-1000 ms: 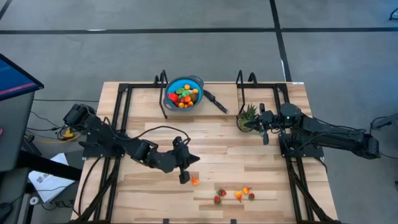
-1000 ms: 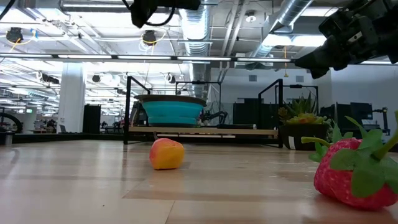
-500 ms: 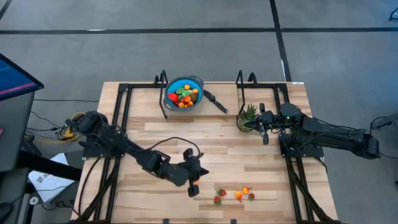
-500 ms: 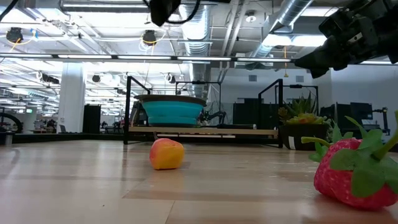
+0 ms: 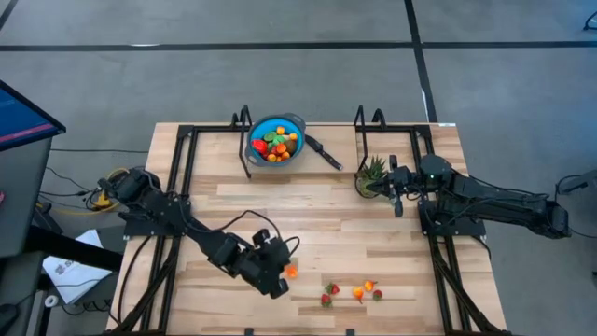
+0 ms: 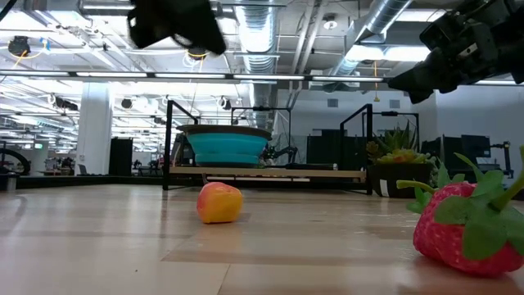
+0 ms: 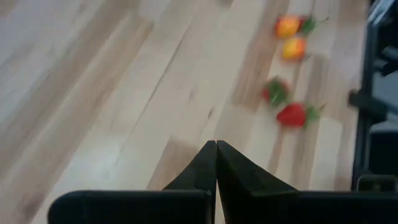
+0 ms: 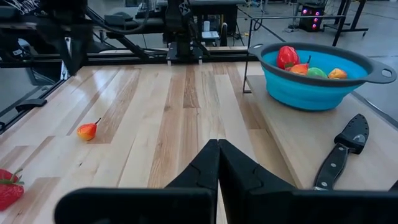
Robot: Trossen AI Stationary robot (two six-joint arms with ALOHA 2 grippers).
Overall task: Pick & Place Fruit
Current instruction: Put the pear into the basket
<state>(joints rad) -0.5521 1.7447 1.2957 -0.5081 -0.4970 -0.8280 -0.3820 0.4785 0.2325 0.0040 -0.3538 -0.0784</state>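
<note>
The left gripper (image 5: 278, 287) has come down toward the table's front, its jaws pressed together, beside one orange fruit (image 5: 292, 272) lying loose. Five more fruits (image 5: 353, 292) lie in a row nearby; their pointing is unclear. The right gripper (image 5: 395, 193), jaws together, waits by the plant (image 5: 372, 172).

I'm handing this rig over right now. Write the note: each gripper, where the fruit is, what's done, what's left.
Left gripper: shut, empty, near the table's front, beside a loose orange fruit.
Right gripper: shut, empty, waiting by the potted plant.
Done: the blue bowl at the back already holds several fruits.
Left: the orange fruit and a front cluster, strawberries and orange pieces, on the table.
</note>
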